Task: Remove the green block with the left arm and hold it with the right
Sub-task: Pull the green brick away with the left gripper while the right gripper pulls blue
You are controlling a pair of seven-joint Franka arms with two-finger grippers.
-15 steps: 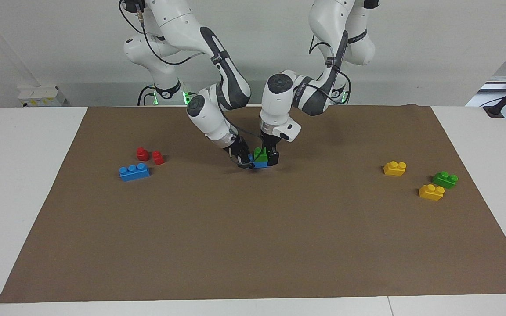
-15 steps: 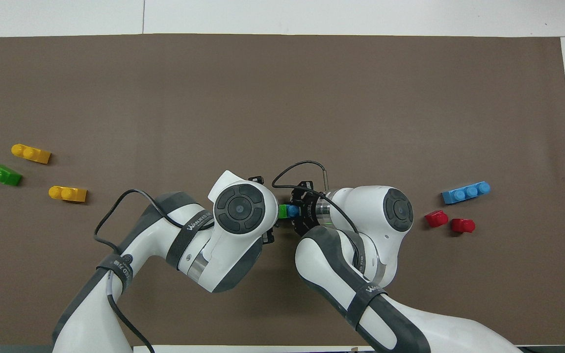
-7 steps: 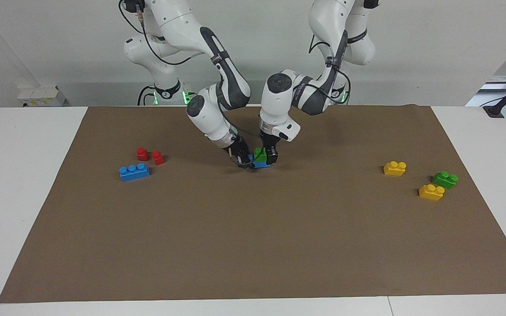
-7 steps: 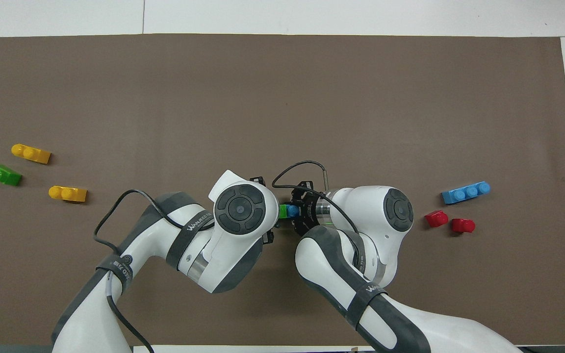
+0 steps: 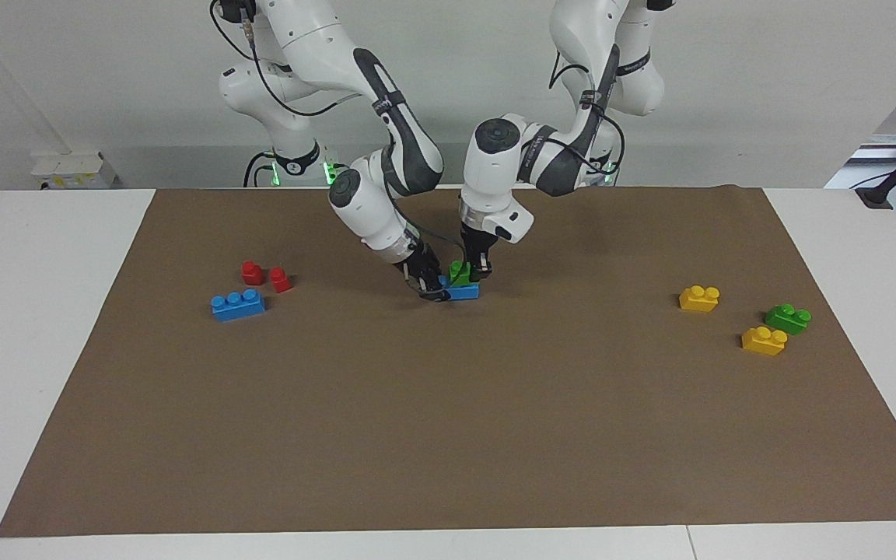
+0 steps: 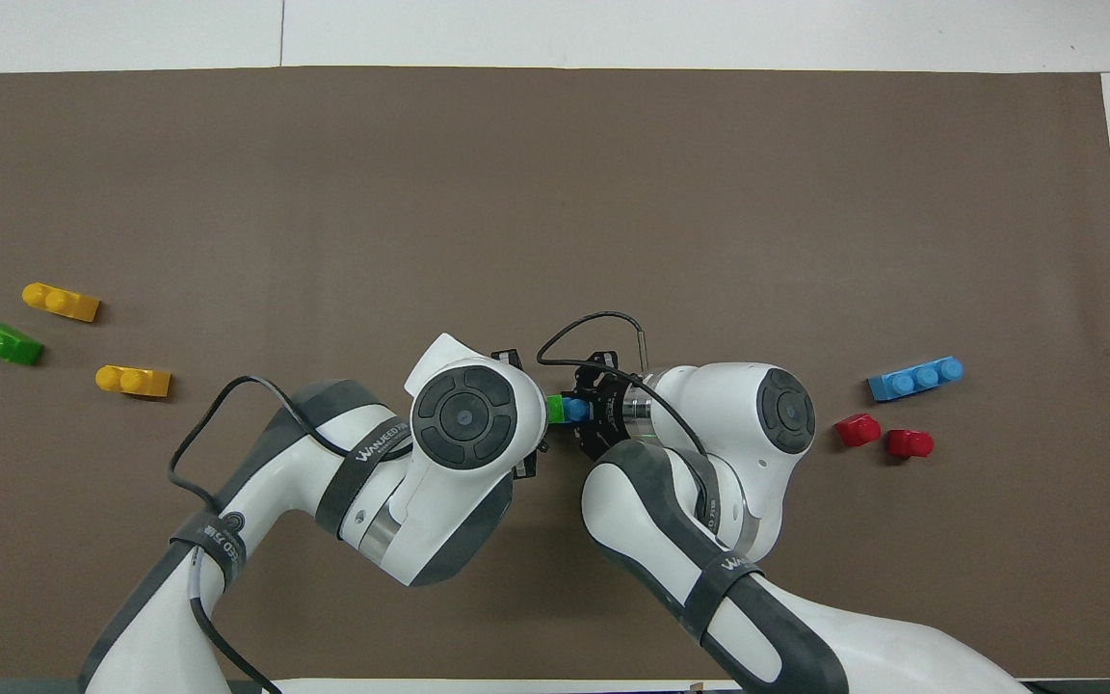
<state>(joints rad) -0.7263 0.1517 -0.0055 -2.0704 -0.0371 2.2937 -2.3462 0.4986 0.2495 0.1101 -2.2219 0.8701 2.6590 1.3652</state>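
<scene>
A green block (image 5: 459,271) sits on one end of a blue brick (image 5: 465,292) in the middle of the brown mat; both also show in the overhead view, the green block (image 6: 556,409) beside a blue stud (image 6: 575,410). My left gripper (image 5: 477,272) comes down from above and is shut on the green block's end toward the left arm. My right gripper (image 5: 430,286) reaches in low and slanted, shut on the blue brick's other end. In the overhead view the left wrist hides the left gripper.
A second green block (image 5: 788,317) and two yellow bricks (image 5: 699,298) (image 5: 764,340) lie toward the left arm's end. A blue three-stud brick (image 5: 238,304) and two small red pieces (image 5: 252,272) (image 5: 280,279) lie toward the right arm's end.
My left gripper was open and has now closed on the green block. The green block still sits on the blue brick. My right gripper has hardly moved.
</scene>
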